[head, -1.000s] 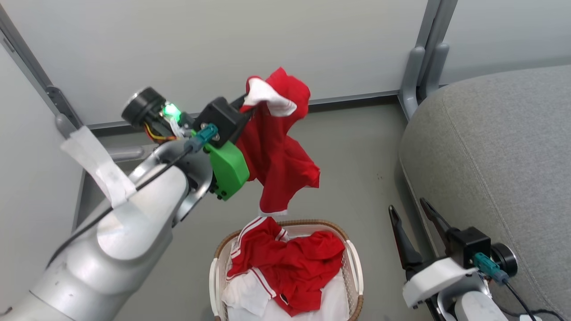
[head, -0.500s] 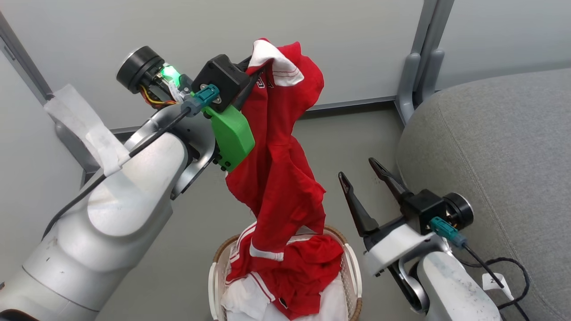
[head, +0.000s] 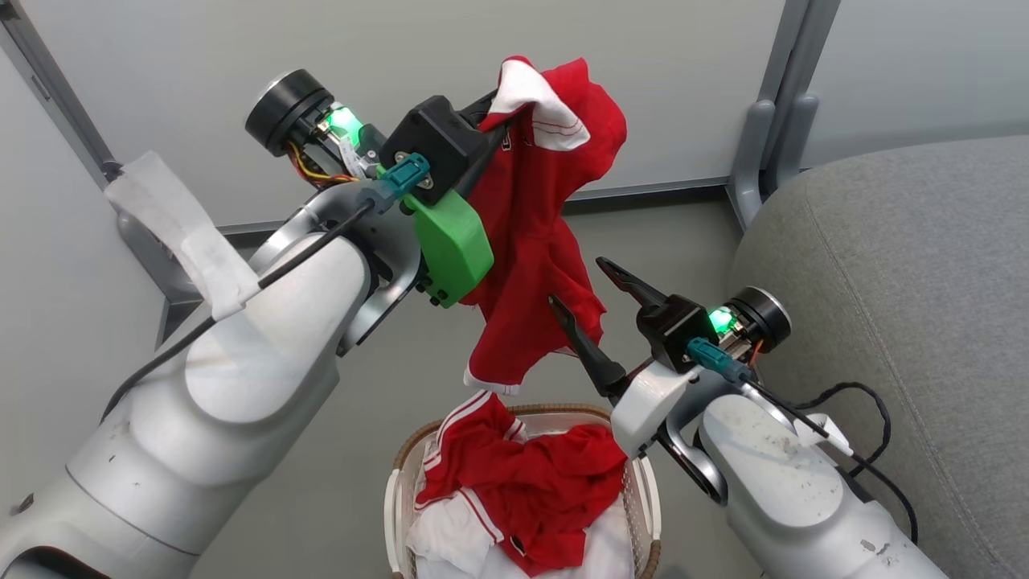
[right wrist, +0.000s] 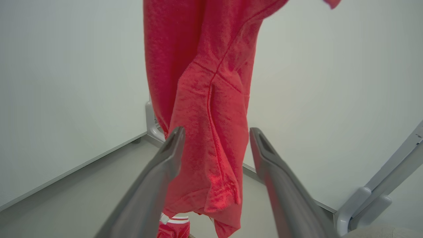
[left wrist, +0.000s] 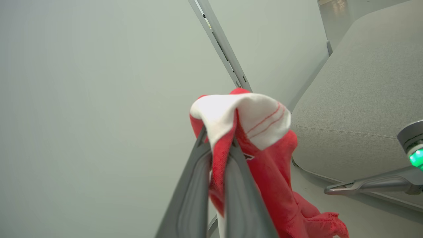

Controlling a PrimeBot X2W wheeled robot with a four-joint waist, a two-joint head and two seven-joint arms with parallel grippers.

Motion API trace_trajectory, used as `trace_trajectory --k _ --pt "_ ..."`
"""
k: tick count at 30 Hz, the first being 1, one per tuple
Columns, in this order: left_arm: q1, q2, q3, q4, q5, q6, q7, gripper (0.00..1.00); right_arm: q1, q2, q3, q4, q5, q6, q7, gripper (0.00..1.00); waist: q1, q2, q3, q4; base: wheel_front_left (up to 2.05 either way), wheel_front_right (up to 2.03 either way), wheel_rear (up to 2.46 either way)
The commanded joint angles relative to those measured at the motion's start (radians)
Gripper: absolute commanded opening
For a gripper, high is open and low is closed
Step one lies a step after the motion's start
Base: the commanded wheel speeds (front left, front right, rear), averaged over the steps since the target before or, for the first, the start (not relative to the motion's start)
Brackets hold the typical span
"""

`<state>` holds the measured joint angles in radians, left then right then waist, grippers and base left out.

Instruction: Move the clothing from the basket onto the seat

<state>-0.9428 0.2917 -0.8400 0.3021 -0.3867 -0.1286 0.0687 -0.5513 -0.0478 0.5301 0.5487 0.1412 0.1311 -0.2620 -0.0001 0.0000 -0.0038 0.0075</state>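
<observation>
The basket (head: 648, 505) sits lowest in the head view, on the grey floor (head: 675, 241) between the two arms. A striped red jersey (head: 522, 490) lies crumpled in it over a white liner (head: 604, 548).

Above the basket's right rim, the right gripper (head: 575, 281) reaches up and to the left with its two dark fingers spread wide. In the right wrist view the lower part of a hanging red shirt (right wrist: 208, 99) falls between those fingers (right wrist: 167, 158). Nothing is clamped. Whether the cloth brushes either finger cannot be told.

The shirt hangs lengthwise in the air, its long axis close to upright. Its white-edged lower hem points down at the basket and ends just above the heap there; whether it hangs clear cannot be told. Its top end is bunched, and a white panel with thin red stitch lines is folded over the tips of the left gripper (head: 494, 121). This gripper is raised higher and farther out than the right one. In the left wrist view its fingers (left wrist: 195, 185) are pressed together on a fold of the red cloth, so the shirt's whole weight hangs from that pinch.

To the robot's right, beyond the right arm, lies the grey seat (head: 900, 265). It has no clothing on it. Behind everything stand pale wall panels (head: 402, 64) joined by a grey post (head: 776, 112).
</observation>
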Motion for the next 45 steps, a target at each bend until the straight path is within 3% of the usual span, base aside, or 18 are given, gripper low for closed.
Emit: trace_trajectory --k 1,10,19,20,21,22,28,35,36,37,38,45 --pt "-0.018 -0.010 -0.002 -0.001 -0.007 0.003 -0.009 0.00 -0.024 -0.005 0.011 0.036 0.000 -0.001 -0.005 1.00 0.0001 0.0000 0.001 0.006 0.00 0.00 0.00" --pt "-0.038 -0.041 -0.029 -0.015 -0.021 0.001 -0.035 0.00 -0.127 -0.004 0.143 0.251 0.052 -0.001 -0.005 1.00 0.0001 0.0000 0.001 0.029 0.00 0.00 0.00" --pt "-0.039 -0.051 -0.052 -0.045 -0.035 0.000 -0.039 0.00 -0.191 -0.004 0.296 0.324 0.186 -0.001 -0.005 1.00 0.0001 0.0000 0.002 0.042 0.00 0.00 0.00" --pt "-0.039 -0.052 -0.053 -0.049 -0.040 0.000 -0.039 0.00 -0.202 -0.004 0.316 0.328 0.203 -0.001 -0.005 0.49 0.0001 0.0000 0.002 0.044 0.00 0.00 0.00" --pt "-0.040 -0.054 -0.053 -0.052 -0.042 0.000 -0.038 0.00 -0.211 -0.004 0.327 0.333 0.216 -0.001 -0.005 0.31 0.0001 0.0000 0.003 0.046 0.00 0.00 0.00" --pt "-0.040 -0.054 -0.053 -0.054 -0.043 0.000 -0.038 0.00 -0.217 -0.004 0.340 0.339 0.231 -0.001 -0.005 0.00 0.0001 0.0000 0.003 0.048 0.00 0.00 0.00" --pt "-0.016 -0.028 -0.043 -0.042 -0.060 0.012 -0.030 0.00 -0.237 -0.004 0.360 0.337 0.277 -0.001 -0.005 0.00 0.0001 0.0000 0.005 0.050 0.00 0.00 0.00" --pt "0.029 0.009 -0.014 -0.012 -0.092 0.031 -0.044 0.00 -0.220 -0.004 0.297 0.330 0.272 -0.001 -0.005 0.00 0.0001 0.0000 0.006 0.039 0.00 0.00 0.00" --pt "0.036 0.012 -0.009 -0.007 -0.099 0.033 -0.052 0.38 -0.217 -0.004 0.284 0.326 0.266 -0.001 -0.005 0.00 0.0001 0.0000 0.006 0.037 0.00 0.00 0.00" --pt "0.042 0.017 -0.005 -0.001 -0.105 0.034 -0.057 0.61 -0.214 -0.004 0.272 0.323 0.261 -0.001 -0.005 0.00 0.0001 0.0000 0.006 0.036 0.00 0.00 0.00" --pt "0.049 0.023 0.002 0.008 -0.113 0.037 -0.064 1.00 -0.211 -0.004 0.261 0.317 0.256 -0.001 -0.005 0.00 0.0001 0.0000 0.006 0.034 0.00 0.00 0.00" --pt "0.104 0.040 0.038 0.060 -0.173 0.044 -0.088 1.00 -0.191 -0.004 0.194 0.271 0.224 -0.001 -0.005 0.00 0.0001 0.0000 0.005 0.026 0.00 0.00 0.00"
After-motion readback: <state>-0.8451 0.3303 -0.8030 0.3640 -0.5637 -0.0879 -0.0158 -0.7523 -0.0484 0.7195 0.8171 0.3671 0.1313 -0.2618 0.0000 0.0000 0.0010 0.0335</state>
